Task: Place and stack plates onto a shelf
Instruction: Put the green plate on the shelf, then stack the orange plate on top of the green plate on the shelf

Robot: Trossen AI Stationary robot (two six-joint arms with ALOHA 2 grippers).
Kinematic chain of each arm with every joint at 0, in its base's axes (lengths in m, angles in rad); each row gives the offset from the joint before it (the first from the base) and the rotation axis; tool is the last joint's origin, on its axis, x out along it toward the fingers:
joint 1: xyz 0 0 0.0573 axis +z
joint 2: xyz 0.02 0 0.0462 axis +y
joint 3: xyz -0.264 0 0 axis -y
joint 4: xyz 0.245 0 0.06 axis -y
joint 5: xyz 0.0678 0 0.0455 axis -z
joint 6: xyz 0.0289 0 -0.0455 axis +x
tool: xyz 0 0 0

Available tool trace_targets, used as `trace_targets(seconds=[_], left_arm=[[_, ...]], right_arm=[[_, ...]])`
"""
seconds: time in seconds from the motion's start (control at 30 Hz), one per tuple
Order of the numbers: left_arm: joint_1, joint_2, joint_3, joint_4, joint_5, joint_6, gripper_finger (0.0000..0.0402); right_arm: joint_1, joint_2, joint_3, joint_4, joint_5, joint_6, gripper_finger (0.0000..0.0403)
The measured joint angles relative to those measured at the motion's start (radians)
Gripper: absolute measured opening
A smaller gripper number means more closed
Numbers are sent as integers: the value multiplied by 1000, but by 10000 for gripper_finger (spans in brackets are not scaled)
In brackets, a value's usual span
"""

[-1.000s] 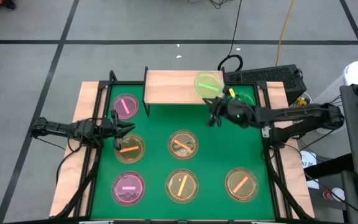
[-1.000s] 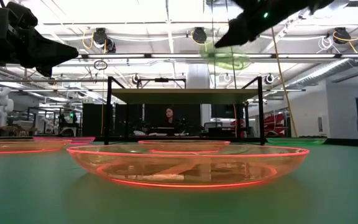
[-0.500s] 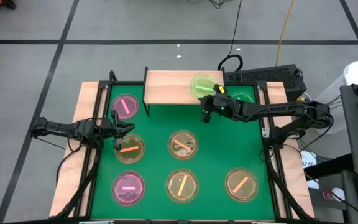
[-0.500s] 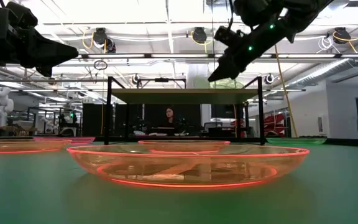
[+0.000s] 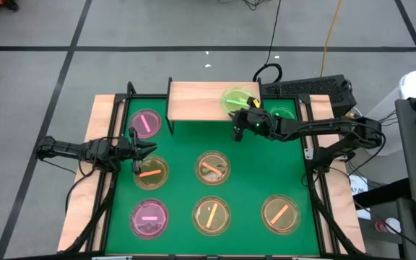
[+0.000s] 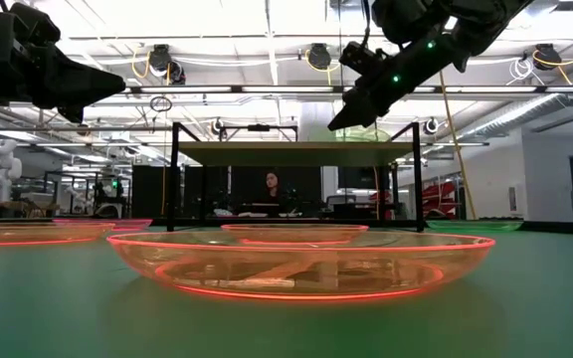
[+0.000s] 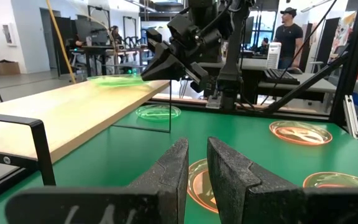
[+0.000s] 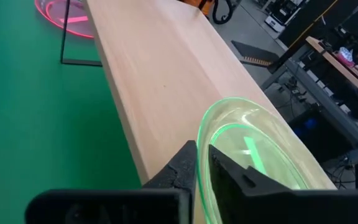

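Right hand [image 5: 238, 120] letting go of a green plate's rim on the shelf's [image 5: 193, 100] right end.
Across the desk's green mat [image 5: 179, 173] lie my other plates; my left hand [image 5: 147, 150], fingers nearly together, hovers at the left by an amber plate [image 5: 151, 172].

My right end effector [image 5: 240, 123] is reached out toward the worktop's far edge, fingers just starting to open. My left end effector [image 5: 147, 149] waits near the left edge, fingers nearly together.
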Motion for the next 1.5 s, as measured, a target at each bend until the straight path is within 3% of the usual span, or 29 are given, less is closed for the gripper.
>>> trace_targets(seconds=[0.43, 0.67, 0.93, 1.3, 1.5], left_arm=[[0, 0, 0, 0, 0, 0, 65], [0, 0, 0, 0, 0, 0, 65], [0, 0, 0, 0, 0, 0, 65], [0, 0, 0, 0, 1, 0, 65], [0, 0, 0, 0, 1, 0, 65]], right_arm=[[44, -25, 0, 38, -9, 79, 97], [139, -71, 0, 43, -232, 216, 95], [267, -64, -44, 62, -258, 309, 94], [336, -66, -136, 379, -255, 248, 93], [336, -66, -183, 459, -254, 239, 93]])
